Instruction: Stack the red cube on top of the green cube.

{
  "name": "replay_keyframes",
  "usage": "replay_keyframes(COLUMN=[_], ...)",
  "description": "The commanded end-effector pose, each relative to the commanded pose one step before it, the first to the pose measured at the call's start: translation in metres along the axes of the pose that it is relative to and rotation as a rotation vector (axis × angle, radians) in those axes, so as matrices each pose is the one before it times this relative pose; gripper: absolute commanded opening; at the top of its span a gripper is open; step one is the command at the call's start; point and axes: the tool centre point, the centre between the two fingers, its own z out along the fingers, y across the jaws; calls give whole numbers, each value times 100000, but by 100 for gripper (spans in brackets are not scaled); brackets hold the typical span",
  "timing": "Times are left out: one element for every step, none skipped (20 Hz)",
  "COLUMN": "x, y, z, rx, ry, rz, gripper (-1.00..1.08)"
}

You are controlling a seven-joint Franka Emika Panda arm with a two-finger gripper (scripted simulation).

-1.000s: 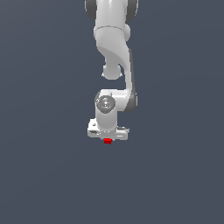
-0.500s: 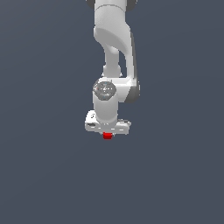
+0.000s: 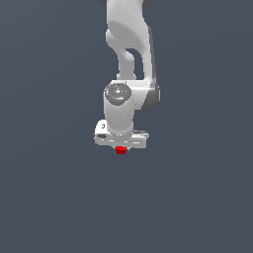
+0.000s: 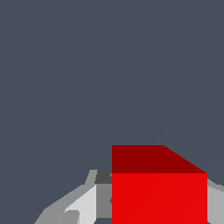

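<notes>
Claw: the claw [image 3: 121, 147] is seen pointing straight down beneath the white arm [image 3: 127, 59], its fingers pinched on the red cube [image 3: 120, 150].

Red cube: it is held at the claw's tip, only its lower part showing below the claw body in the exterior view. In the wrist view the red cube [image 4: 159, 191] fills the space between the grey fingers [image 4: 87, 201], so the grip is judged to be on two opposite faces.

Why held so: a vertical claw with the cube square between the fingers is judged to suit a level set-down, flat face to flat face.

Contact with table: whether the cube is lifted off the table [image 3: 49, 197] or resting on it cannot be told; no shadow or edge is shown beneath it.

Green cube: it is not found in either view, so its position cannot be given.

Step in hand: the cube is judged to be grasped for carrying; the stacking is not yet done.

Next need: the claw must be brought over the green cube before any lowering.
</notes>
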Motion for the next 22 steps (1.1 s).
replay_keyframes(x=[-66, -74, -104, -134, -165, -196, -228, -260, -293, -328, -363, -400, -437, -477, -511, -533, -508, -481, -454, -425, -394, -363], y=[21, 31, 44, 57, 70, 83, 97, 111, 126, 141, 156, 172, 189, 206, 224, 232, 223, 213, 203, 191, 178, 164], z=[47, 44, 62, 80, 99, 118, 137, 157, 178, 199, 221, 243, 267, 291, 356, 328, 316, 303, 288, 272, 253, 233], rx=[-5, 0, 0, 0, 0, 0, 0, 0, 0, 0, 0, 0, 0, 0, -27, 0, 0, 0, 0, 0, 0, 0], ry=[-37, 0, 0, 0, 0, 0, 0, 0, 0, 0, 0, 0, 0, 0, -63, 0, 0, 0, 0, 0, 0, 0], rz=[-6, 0, 0, 0, 0, 0, 0, 0, 0, 0, 0, 0, 0, 0, 5, 0, 0, 0, 0, 0, 0, 0], gripper=[-100, -100, -100, -100, -100, -100, -100, -100, -100, -100, -100, -100, -100, -100, -100, -100, -100, -100, -100, -100, -100, -100])
